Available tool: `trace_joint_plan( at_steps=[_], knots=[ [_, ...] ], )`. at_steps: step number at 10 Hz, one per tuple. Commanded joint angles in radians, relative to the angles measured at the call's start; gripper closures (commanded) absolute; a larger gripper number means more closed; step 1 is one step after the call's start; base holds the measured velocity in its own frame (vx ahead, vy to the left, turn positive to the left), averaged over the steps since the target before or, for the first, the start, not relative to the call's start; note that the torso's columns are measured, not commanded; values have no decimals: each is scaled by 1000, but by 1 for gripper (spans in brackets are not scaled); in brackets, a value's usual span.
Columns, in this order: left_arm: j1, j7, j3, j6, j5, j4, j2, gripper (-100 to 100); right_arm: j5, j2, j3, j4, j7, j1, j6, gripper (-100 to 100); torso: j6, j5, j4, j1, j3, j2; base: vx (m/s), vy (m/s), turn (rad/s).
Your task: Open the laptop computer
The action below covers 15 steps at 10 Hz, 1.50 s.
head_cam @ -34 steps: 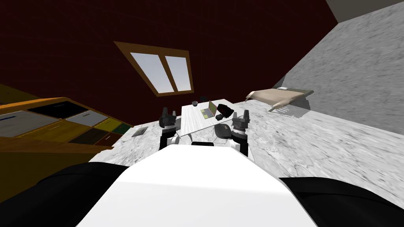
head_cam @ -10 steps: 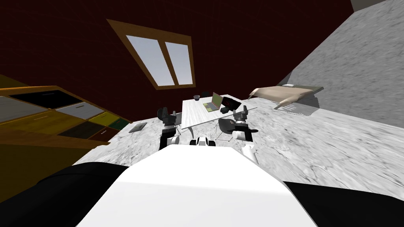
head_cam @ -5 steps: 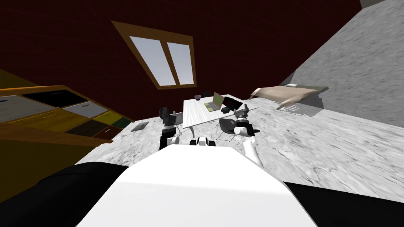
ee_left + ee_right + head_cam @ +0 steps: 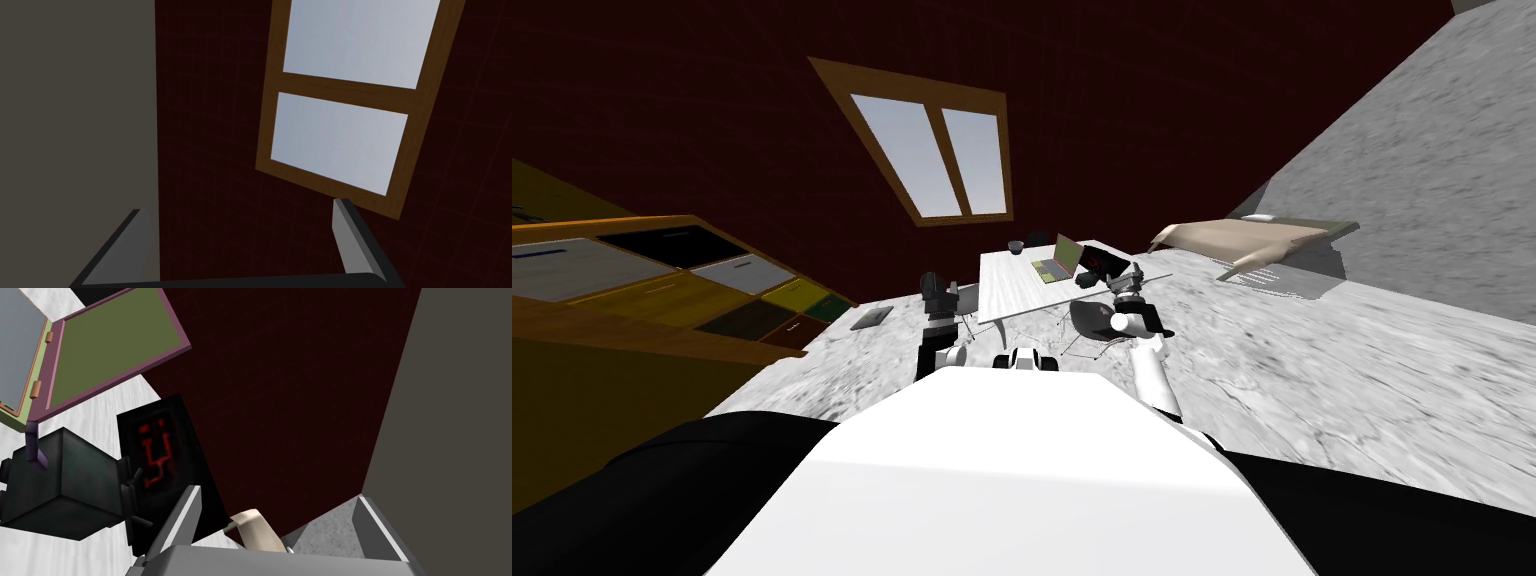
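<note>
On the white table [image 4: 1007, 285], toward its far right corner, stands the laptop [image 4: 1057, 258], its lid raised and a green screen showing. In the right wrist view the green lid [image 4: 115, 343] tilts up from the pale base [image 4: 20, 348], ahead of my fingers and off to one side. My right gripper [image 4: 1130, 276] [image 4: 277, 513] hovers open at the table's right edge, apart from the laptop, holding nothing. My left gripper [image 4: 937, 288] [image 4: 240, 225] is raised at the table's left side, open and empty.
A black box with red marks [image 4: 155, 453] [image 4: 1100, 262] and a dark cube [image 4: 65, 483] sit beside the laptop, nearer my right fingers. A dark chair [image 4: 1094, 318] stands under the table's right edge. A bowl [image 4: 1016, 246] rests at the far edge. Bed [image 4: 1242, 240] right, wooden cabinet [image 4: 662, 290] left.
My right arm has stretched forward and its gripper has risen toward the table's right edge. The head view has shifted slightly. The left arm has stayed in place.
</note>
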Motion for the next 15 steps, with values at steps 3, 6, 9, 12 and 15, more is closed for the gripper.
trace_joint_plan(
  at_steps=[3, 6, 9, 12, 15],
  knots=[
    [0, 0, 0, 0, 0, 0, 0, 0, -121, -48, -48, 131, -44, -104, 105, -100, 0, 0, 0, 0, 0, 0, -9, 5, 45],
    [0, 0, 0, 0, 0, 0, 0, 0, -176, -70, -71, 192, -65, -152, 169, -100, -1, 0, 0, 1, 0, 0, -3, 0, 36],
    [0, 0, 0, 0, 0, 0, 0, 0, -270, -116, -117, 286, -110, -240, 256, -100, 0, 0, 0, 0, 0, 0, -2, -6, 62],
    [0, 0, 0, 0, 0, 0, 0, 0, -341, -138, -139, 383, -133, -291, 327, -100, -1, 0, 0, 0, 0, 0, 3, -14, 67],
    [0, 0, 0, 0, 0, 0, 0, 0, -396, -161, -161, 449, -156, -335, 393, -100, -1, 0, 0, 1, 0, 0, 3, -12, 45]
  ],
)
